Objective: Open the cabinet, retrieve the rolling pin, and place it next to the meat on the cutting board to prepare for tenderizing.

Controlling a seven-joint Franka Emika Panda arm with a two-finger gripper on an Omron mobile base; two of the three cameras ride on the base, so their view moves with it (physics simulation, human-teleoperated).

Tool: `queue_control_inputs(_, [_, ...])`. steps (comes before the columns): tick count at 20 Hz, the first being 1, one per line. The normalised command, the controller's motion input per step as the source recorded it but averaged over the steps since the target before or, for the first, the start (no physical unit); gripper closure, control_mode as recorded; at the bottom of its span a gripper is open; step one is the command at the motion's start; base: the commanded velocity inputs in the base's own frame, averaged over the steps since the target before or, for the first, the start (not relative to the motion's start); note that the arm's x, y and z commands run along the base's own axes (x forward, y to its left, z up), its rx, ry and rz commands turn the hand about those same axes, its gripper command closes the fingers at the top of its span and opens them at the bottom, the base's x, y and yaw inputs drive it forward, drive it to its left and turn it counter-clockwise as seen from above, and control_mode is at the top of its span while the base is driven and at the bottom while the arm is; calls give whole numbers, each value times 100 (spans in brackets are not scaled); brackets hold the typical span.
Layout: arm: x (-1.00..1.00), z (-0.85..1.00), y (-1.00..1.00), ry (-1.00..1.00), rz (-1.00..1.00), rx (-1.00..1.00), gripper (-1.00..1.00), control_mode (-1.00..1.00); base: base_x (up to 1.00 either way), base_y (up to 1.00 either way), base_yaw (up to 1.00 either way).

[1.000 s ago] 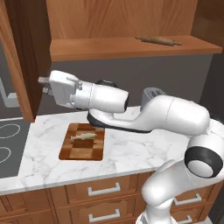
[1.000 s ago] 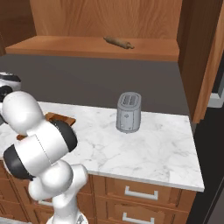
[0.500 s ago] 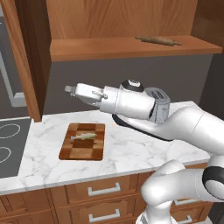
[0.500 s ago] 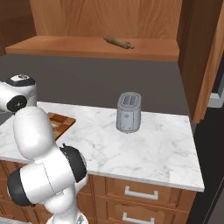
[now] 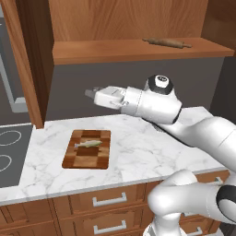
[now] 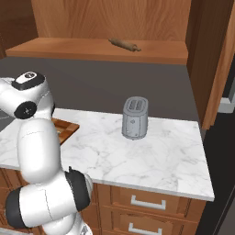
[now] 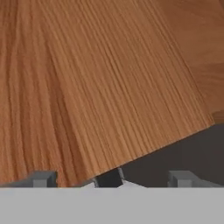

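Note:
The cabinet [image 5: 138, 23] stands open, its left door [image 5: 25, 60] swung out. On its shelf at the right lies the rolling pin [image 5: 167, 43], also seen on the shelf [image 6: 124, 44]. Down on the marble counter lies the cutting board [image 5: 87, 148] with the small meat [image 5: 89, 144] on its far half. My gripper [image 5: 92, 93] hovers above the board's far right corner and points left toward the open door. In the hand view my gripper [image 7: 113, 178] is open, with its fingertips [image 7: 43, 178] wide apart, nothing between them, and wood grain ahead.
A grey toaster [image 6: 135, 118] stands on the counter [image 6: 160, 156] right of the board. A stovetop [image 5: 9, 156] borders the counter at the left. Drawers [image 5: 110, 200] run below. The right cabinet door [image 6: 215, 59] hangs open at the right.
My gripper has drawn back to the right, away from the left cabinet door, and now hangs over the board's far side. The rolling pin, board and meat have not moved.

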Motion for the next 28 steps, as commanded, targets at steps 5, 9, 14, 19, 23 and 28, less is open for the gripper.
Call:
queue_control_inputs(5, [-6,89,-71,-4,-5,-32,-100,-100,0,0,0])
queue_control_inputs(9, [-11,80,-64,3,-12,-32,-100,-100,0,0,0])
queue_control_inputs(14, [-10,95,-46,24,-12,-25,-100,-100,0,0,0])
queue_control_inputs(19, [-12,85,-33,40,-10,-19,-100,-100,0,0,0])
queue_control_inputs(23, [-21,88,-54,44,-11,-16,-100,-100,0,0,0])
queue_control_inputs(28, [-43,99,-63,34,-11,-6,-100,-100,0,0,0])
